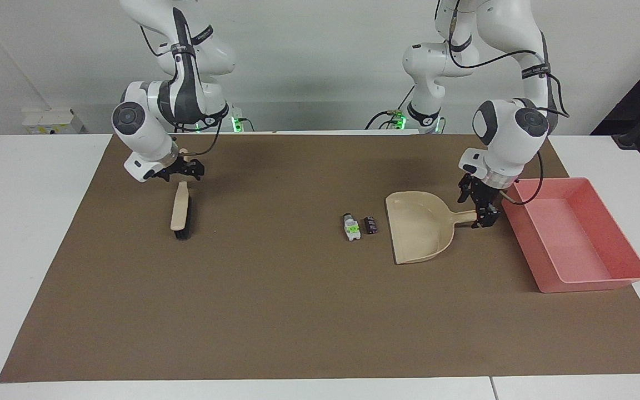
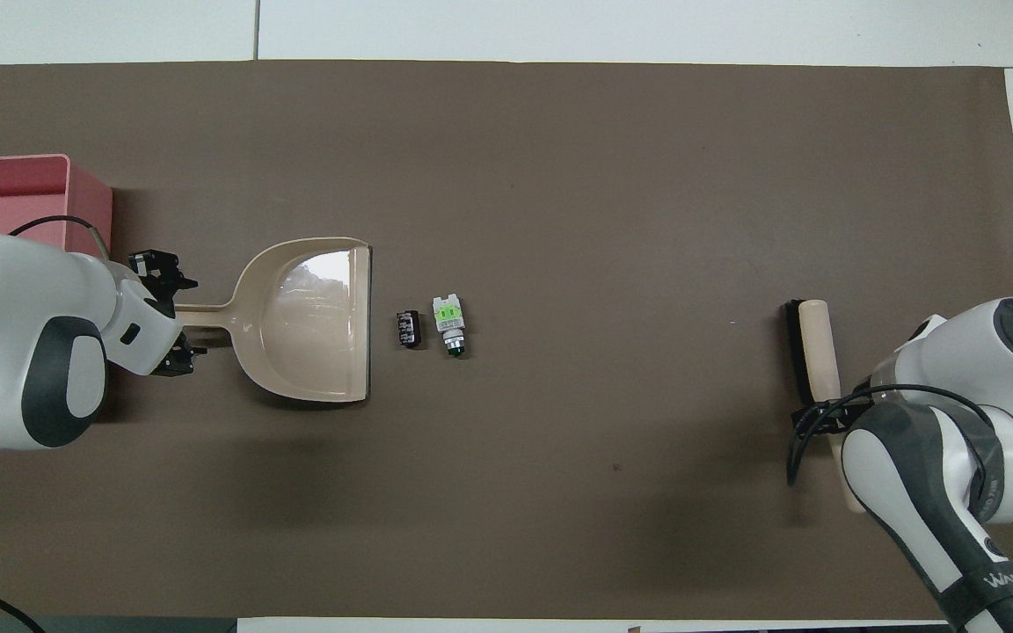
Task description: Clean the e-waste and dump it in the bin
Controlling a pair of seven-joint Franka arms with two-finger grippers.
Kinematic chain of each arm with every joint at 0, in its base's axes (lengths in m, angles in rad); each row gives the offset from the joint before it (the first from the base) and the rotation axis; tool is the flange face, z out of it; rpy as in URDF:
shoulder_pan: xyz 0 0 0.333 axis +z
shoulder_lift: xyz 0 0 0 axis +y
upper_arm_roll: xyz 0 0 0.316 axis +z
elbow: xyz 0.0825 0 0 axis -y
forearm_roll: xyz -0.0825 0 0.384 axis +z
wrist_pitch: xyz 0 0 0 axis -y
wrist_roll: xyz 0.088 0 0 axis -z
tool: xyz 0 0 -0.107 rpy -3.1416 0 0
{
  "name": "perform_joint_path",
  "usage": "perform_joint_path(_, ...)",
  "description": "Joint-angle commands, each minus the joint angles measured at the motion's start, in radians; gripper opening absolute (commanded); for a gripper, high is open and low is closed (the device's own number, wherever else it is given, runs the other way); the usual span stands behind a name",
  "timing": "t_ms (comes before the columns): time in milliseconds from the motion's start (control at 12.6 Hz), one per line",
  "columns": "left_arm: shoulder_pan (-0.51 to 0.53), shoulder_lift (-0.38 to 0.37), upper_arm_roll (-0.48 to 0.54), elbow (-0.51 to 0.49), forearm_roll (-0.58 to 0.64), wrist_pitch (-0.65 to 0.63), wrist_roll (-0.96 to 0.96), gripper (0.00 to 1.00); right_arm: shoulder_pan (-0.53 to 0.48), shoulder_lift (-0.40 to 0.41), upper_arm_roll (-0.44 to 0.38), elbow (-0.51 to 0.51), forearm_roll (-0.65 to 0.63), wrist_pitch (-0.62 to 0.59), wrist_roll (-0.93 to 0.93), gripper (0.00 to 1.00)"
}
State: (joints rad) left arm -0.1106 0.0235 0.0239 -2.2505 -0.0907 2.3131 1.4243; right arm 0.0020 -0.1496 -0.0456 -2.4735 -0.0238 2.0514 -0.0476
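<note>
The e-waste lies mid-mat: a white-grey bit with a green label [image 1: 352, 226] [image 2: 448, 322] and a smaller dark block [image 1: 371, 224] [image 2: 408, 329] beside it. The dark block lies just off the mouth of the beige dustpan [image 1: 420, 228] [image 2: 313, 316]. My left gripper [image 1: 482, 210] [image 2: 171, 312] is open and low, its fingers on either side of the dustpan's handle. The pink bin [image 1: 575, 239] [image 2: 84, 189] stands beside the handle end, at the left arm's end of the table. My right gripper [image 1: 182, 171] [image 2: 827, 413] is open over the handle of the brush [image 1: 180, 214] [image 2: 814, 347].
A brown mat [image 1: 275, 311] covers most of the white table. The brush lies flat at the right arm's end, its bristle end farther from the robots. My left forearm covers part of the bin in the overhead view.
</note>
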Motion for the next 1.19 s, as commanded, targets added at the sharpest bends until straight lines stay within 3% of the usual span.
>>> perform_joint_path(0, 0.011, 0.004, 0.001, -0.023, -0.052, 0.031, 0.028, 0.94, -0.011, -0.036, 0.004, -0.051, 0.007, 0.065, -0.005, 0.97)
perform_joint_path(238, 0.006, 0.007, 0.002, -0.020, -0.053, 0.051, 0.045, 0.92, -0.016, -0.036, 0.004, -0.059, 0.007, 0.058, -0.008, 0.88)
perform_joint_path(635, -0.006, 0.026, 0.002, -0.020, -0.053, 0.060, 0.051, 0.89, -0.025, -0.037, -0.007, -0.053, 0.007, 0.018, -0.050, 0.86)
perform_joint_path(794, -0.024, 0.027, 0.002, -0.017, -0.053, 0.080, 0.047, 0.87, -0.040, -0.037, -0.005, -0.053, 0.007, 0.013, -0.055, 0.80)
perform_joint_path(952, -0.027, 0.027, 0.002, -0.017, -0.053, 0.081, 0.048, 0.80, -0.040, -0.036, -0.005, -0.050, 0.007, 0.013, -0.054, 0.70)
perform_joint_path(1111, -0.027, 0.029, 0.002, -0.017, -0.053, 0.077, 0.048, 0.56, -0.036, -0.036, -0.005, -0.042, 0.007, 0.010, -0.051, 0.67)
